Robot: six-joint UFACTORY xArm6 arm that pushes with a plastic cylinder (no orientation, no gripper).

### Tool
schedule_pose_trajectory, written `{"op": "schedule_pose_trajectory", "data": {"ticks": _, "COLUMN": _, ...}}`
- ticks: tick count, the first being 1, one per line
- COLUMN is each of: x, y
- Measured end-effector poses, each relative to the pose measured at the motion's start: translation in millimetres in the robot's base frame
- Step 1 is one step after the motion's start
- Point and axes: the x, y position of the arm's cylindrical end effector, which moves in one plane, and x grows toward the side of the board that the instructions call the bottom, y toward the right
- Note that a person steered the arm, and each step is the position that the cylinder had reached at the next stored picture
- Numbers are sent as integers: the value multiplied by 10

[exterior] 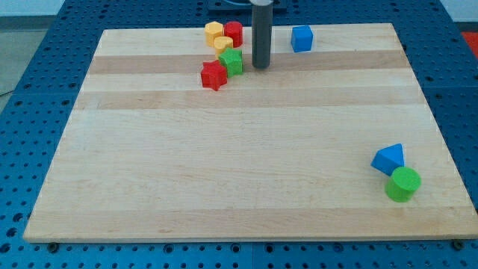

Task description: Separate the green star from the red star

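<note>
The green star [232, 61] lies near the view's top, touching the red star [213, 75], which sits just below and to its left. My tip [260, 66] rests on the board just right of the green star, with a small gap between them. The rod rises straight up out of the view's top.
A yellow block [214, 32], a second yellow block [223, 44] and a red block [234, 33] cluster just above the green star. A blue cube [302, 37] lies right of the rod. A blue triangular block [388, 158] and a green cylinder [403, 184] sit at the lower right.
</note>
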Motion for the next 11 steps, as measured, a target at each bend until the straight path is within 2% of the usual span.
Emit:
{"op": "schedule_pose_trajectory", "data": {"ticks": 1, "x": -142, "y": -446}}
{"op": "schedule_pose_trajectory", "data": {"ticks": 2, "x": 414, "y": -951}}
{"op": "schedule_pose_trajectory", "data": {"ticks": 3, "x": 904, "y": -976}}
{"op": "schedule_pose_trajectory", "data": {"ticks": 7, "x": 787, "y": -1002}}
{"op": "schedule_pose_trajectory", "data": {"ticks": 8, "x": 708, "y": -1372}}
{"op": "schedule_pose_trajectory", "data": {"ticks": 9, "x": 1072, "y": -1511}}
{"op": "schedule_pose_trajectory", "data": {"ticks": 10, "x": 1334, "y": -998}}
{"op": "schedule_pose_trajectory", "data": {"ticks": 11, "x": 1334, "y": -523}}
